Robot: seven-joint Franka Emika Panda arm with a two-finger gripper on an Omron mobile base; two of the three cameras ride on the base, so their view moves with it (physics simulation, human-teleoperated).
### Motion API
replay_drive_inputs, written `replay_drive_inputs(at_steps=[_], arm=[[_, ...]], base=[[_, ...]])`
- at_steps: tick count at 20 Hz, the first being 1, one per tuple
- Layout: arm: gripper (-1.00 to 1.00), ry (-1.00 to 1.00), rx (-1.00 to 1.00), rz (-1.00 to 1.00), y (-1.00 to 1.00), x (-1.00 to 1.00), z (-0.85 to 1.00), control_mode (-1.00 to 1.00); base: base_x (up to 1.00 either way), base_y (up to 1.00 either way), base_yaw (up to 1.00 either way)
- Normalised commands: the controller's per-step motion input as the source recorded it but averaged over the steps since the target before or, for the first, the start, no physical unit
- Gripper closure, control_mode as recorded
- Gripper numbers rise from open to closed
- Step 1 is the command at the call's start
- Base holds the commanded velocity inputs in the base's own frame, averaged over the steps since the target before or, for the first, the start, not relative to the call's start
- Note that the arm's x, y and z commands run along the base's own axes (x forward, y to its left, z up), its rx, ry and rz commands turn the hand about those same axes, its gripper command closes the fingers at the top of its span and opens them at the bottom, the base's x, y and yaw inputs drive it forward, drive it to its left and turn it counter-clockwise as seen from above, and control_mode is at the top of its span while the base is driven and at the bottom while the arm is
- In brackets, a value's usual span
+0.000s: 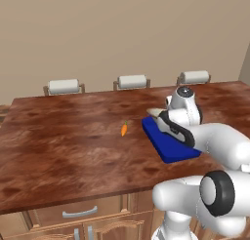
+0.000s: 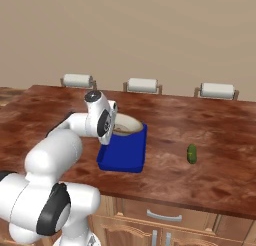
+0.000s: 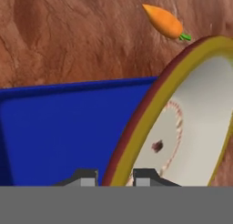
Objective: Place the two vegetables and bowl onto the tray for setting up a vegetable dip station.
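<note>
On the wooden table [image 1: 63,136] the small orange carrot [image 1: 124,130] lies by itself, left of the blue tray [image 1: 171,144] and apart from it. In the hand view the carrot [image 3: 164,21] sits on bare wood beyond the tray's far edge, near the bowl's rim. The gripper [image 3: 113,176] is closed on the rim of the cream bowl [image 3: 191,127], one fingertip on each side of the gold edge, and holds it tilted over the far end of the tray [image 3: 59,132]. In the right base view the bowl [image 2: 125,125] shows at the tray's [image 2: 125,155] far end. The green cucumber [image 2: 192,153] lies on the table well to the right.
</note>
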Motion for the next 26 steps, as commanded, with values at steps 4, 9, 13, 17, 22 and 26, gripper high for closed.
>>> replay_drive_inputs(at_steps=[4, 9, 13, 17, 22, 26], arm=[[1.0, -0.1, 0.0, 0.0, -0.02, 0.0, 0.0, -1.0], [1.0, 0.0, -0.01, 0.0, -0.05, 0.02, 0.0, -1.0], [1.0, 0.0, -0.03, 0.0, -0.04, 0.04, 0.0, -1.0], [1.0, 0.0, -0.05, 0.0, -0.09, 0.0, 0.0, -1.0], [1.0, 0.0, -0.05, 0.0, -0.15, 0.01, 0.01, -1.0], [1.0, -0.02, -0.05, 0.0, -0.17, -0.01, 0.03, -1.0]], base=[[0.0, 0.0, 0.0], [0.0, 0.0, 0.0], [0.0, 0.0, 0.0], [0.0, 0.0, 0.0], [0.0, 0.0, 0.0], [0.0, 0.0, 0.0]])
